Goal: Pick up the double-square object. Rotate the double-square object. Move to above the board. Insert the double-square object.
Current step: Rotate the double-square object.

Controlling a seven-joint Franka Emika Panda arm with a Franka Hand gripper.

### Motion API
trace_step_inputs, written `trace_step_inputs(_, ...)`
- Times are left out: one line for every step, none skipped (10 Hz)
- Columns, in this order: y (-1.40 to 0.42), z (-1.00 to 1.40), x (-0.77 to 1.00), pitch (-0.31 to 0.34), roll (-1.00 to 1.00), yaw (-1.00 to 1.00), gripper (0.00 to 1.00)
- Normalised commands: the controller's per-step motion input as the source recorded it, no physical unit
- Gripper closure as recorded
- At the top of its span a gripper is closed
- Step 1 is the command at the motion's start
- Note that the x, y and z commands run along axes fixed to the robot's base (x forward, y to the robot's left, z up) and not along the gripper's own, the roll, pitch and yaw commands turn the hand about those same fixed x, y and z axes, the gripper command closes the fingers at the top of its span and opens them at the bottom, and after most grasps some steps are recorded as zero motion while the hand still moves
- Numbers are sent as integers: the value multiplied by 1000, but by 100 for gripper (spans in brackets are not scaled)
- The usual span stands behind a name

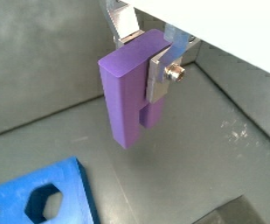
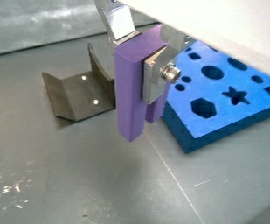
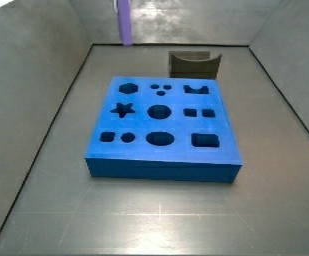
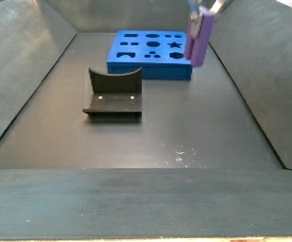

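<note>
While the gripper [image 2: 140,54] jaws clamp the rigid, light block [image 2: 137,87] near its top, it hangs upright beside the board [image 2: 218,96].

gripper [image 2: 141,54] raised over floor [image 4: 174,132], clamped on upper part of double-square object [image 2: 138,87] | double-square object hanging upright, clear of floor, beside board [image 3: 164,127], not over it | board flat on floor | holder [image 4: 112,96] on floor, apart from board, just past its far edge in a side view [image 3: 194,64]
</note>
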Motion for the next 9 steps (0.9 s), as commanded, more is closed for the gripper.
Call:
trace_step_inputs(62,914,-87,32,48,-20,100)
trace_step_inputs(45,755,-59,41,48,-14,100)
trace_step_inputs(37,648,-41,50,47,-9,100)
trace_step_inputs(27,390,-4,78,46,0,100)
trace_step_inputs(27,290,6,87,48,2,100)
trace_step_inputs(0,0,0,72,42,-1000,100)
trace_step_inputs(-4,-67,16,69,38,-1000,100)
trace_step_inputs(8,-39,27,70,36,-1000,100)
trace_step_inputs(9,-27,29,71,38,-1000,100)
